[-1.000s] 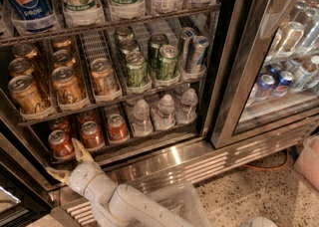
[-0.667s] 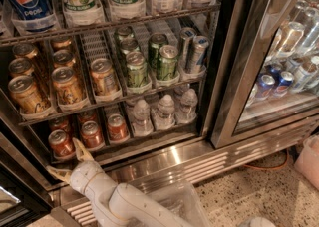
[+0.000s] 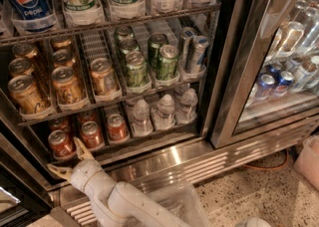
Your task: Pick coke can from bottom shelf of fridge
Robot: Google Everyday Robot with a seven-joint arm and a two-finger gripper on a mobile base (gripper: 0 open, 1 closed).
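Pretty much zero change vs second ago: gripper (image 3: 67, 157) same spot, just below coke can (image 3: 60, 143), fingers spread wide, holding nothing. Can upright, front-left of bottom shelf (image 3: 159, 140). Guess: lined up, reach-in not started.

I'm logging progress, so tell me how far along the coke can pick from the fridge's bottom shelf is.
Done: the gripper is at the bottom shelf of the fridge, jaws open, just in front of the front-left coke can. In hand: lining up on that can; nothing is gripped. Left: reach in, close on it, lift it out.
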